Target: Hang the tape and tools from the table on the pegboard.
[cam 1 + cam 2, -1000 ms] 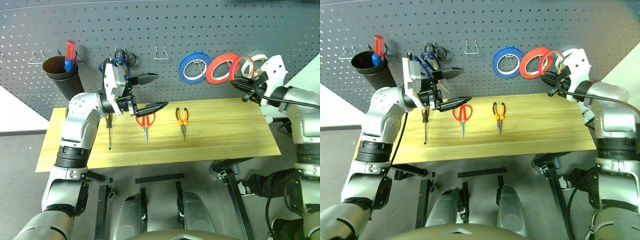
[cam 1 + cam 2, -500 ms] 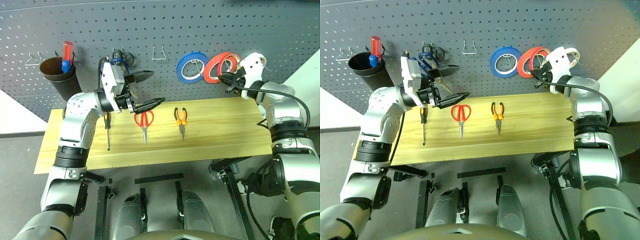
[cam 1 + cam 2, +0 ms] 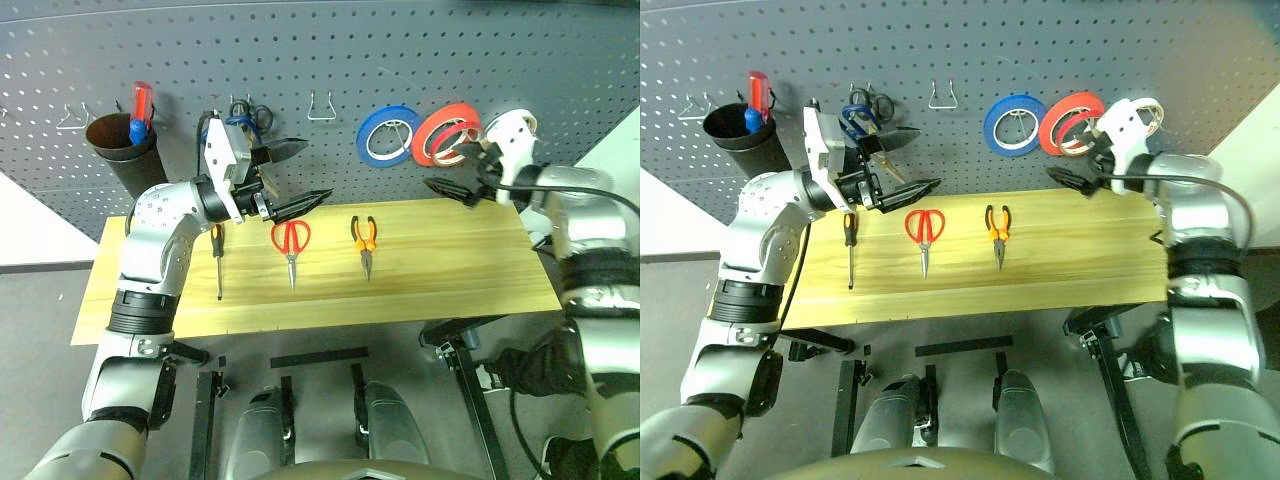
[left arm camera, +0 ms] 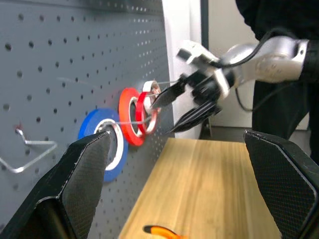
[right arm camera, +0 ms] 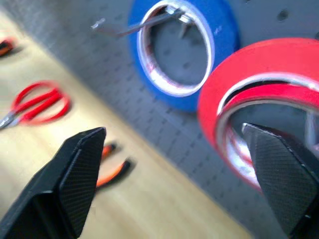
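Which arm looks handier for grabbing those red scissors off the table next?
Probably the left: its open gripper is high above the table, on the red scissors' side, while the right gripper, also open, is over by the red tape on the pegboard.

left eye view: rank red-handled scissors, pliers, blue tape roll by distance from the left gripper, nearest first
Measured from the left gripper, open above the table:
1. Red-handled scissors, on the table well below the fingertips.
2. Pliers, on the table, further toward the robot's right.
3. Blue tape roll, hung on the pegboard, up and to the right.
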`<state>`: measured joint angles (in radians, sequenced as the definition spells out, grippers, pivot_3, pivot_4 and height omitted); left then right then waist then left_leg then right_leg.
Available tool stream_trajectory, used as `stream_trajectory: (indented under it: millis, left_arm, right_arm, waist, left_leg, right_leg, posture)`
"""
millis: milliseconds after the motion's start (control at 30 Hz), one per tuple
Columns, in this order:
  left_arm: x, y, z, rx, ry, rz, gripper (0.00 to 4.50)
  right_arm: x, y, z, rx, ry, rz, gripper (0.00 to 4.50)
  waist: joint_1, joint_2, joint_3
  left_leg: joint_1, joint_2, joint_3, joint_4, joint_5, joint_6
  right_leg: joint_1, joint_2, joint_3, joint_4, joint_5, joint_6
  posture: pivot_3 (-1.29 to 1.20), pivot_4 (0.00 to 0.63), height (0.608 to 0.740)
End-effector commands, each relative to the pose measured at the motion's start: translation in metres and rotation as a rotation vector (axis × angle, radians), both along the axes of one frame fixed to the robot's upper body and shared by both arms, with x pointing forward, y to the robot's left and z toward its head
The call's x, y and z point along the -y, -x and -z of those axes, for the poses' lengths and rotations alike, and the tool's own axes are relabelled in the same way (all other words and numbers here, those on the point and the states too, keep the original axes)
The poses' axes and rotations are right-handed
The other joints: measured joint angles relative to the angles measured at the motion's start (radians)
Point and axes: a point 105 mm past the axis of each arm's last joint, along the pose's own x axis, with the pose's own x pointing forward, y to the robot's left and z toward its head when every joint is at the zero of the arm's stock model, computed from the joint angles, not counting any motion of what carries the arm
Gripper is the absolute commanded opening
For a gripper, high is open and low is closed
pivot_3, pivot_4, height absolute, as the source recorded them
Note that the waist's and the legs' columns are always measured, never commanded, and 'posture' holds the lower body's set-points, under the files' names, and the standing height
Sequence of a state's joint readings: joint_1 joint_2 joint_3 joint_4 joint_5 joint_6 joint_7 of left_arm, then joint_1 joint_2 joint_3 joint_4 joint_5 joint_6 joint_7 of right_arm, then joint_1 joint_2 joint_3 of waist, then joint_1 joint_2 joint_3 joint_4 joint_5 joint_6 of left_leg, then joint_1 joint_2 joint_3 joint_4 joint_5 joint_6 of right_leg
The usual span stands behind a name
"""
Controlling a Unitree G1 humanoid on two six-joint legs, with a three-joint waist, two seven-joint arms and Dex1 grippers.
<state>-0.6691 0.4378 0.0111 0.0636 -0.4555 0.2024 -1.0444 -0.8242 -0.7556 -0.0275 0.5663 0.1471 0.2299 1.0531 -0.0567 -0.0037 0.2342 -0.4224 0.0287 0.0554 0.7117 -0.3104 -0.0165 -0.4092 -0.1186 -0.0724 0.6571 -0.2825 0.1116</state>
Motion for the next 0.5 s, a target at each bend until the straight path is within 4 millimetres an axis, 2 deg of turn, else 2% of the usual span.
stream_trajectory:
  millis: [33, 200, 400, 500]
  left_arm:
    - [0.002, 0.011, -0.002, -0.005, 0.006, 0.034, 4.50]
    - [-0.001, 0.014, 0.014, -0.074, -0.031, 0.025, 4.50]
    - [-0.013, 0.013, 0.031, -0.154, -0.067, -0.063, 4.50]
    - [-0.024, 0.016, 0.046, -0.199, -0.119, -0.096, 4.50]
  right_arm:
    - [-0.002, 0.024, -0.016, -0.022, -0.007, -0.060, 4.48]
    - [-0.012, 0.046, -0.021, -0.101, -0.086, -0.086, 4.48]
    - [-0.037, 0.047, 0.002, -0.306, -0.164, -0.012, 4.48]
    - [-0.047, 0.041, 0.016, -0.383, -0.171, 0.064, 4.48]
  waist:
    - [0.006, 0.000, 0.000]
    - [0.011, 0.001, -0.001]
    - [0.014, 0.000, -0.004]
    - [0.013, 0.000, -0.004]
  left_leg:
    - [0.000, 0.000, 0.000, 0.001, 0.000, 0.000]
    - [0.003, 0.000, 0.001, 0.004, 0.000, 0.000]
    - [0.007, 0.001, 0.003, 0.005, 0.000, 0.000]
    - [0.007, 0.001, 0.003, 0.004, 0.000, 0.000]
  right_leg:
    - [0.000, 0.000, 0.000, 0.000, 0.000, 0.000]
    - [0.000, 0.000, 0.003, 0.006, 0.000, 0.000]
    - [0.002, 0.000, 0.006, 0.006, 0.000, 0.000]
    - [0.002, 0.000, 0.006, 0.006, 0.000, 0.000]
  posture:
    - [-0.09, 0.126, 0.732]
    - [-0.09, 0.129, 0.732]
    - [-0.09, 0.133, 0.732]
    - [-0.08, 0.140, 0.732]
